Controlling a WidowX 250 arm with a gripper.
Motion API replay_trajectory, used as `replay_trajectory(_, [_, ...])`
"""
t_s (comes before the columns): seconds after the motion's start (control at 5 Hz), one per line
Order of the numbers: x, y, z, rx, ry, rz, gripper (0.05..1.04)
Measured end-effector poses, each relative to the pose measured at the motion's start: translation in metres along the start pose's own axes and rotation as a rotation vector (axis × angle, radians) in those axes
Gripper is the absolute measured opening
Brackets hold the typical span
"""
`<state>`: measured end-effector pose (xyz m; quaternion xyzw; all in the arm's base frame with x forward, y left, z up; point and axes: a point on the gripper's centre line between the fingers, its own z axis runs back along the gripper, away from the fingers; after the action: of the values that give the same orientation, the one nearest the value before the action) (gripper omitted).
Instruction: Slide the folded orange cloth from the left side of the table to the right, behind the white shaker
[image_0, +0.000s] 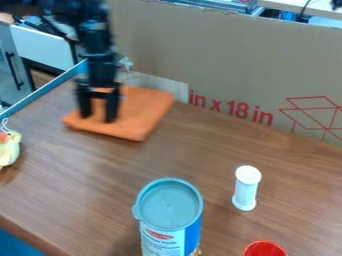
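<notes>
Lidded canister (168, 218) is standing closest, beside a red cup (265, 249).
Fingers apart, the pincer (97, 119) is at an orange cloth (141, 112).

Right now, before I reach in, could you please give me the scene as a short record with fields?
gripper: at the orange cloth, fingers apart; contact unclear
gripper_point: black gripper
near_edge: lidded canister, upright; red object, partly cut off
right_of_canister: small white container, upright
left_edge: pale yellow toy, partly cut off
surface: brown wooden tabletop
behind: cardboard panel with red print
</notes>
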<state>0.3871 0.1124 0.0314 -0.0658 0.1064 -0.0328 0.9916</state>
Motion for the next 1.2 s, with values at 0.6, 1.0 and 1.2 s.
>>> replay_trajectory(0.6, [0.013, -0.118, -0.017, 0.011, 0.120, -0.165, 1.001])
replay_trajectory(1.0, [-0.011, -0.145, -0.025, 0.015, 0.205, -0.205, 1.001])
replay_trajectory(1.2, [-0.020, -0.151, -0.027, 0.001, 0.208, -0.201, 1.001])
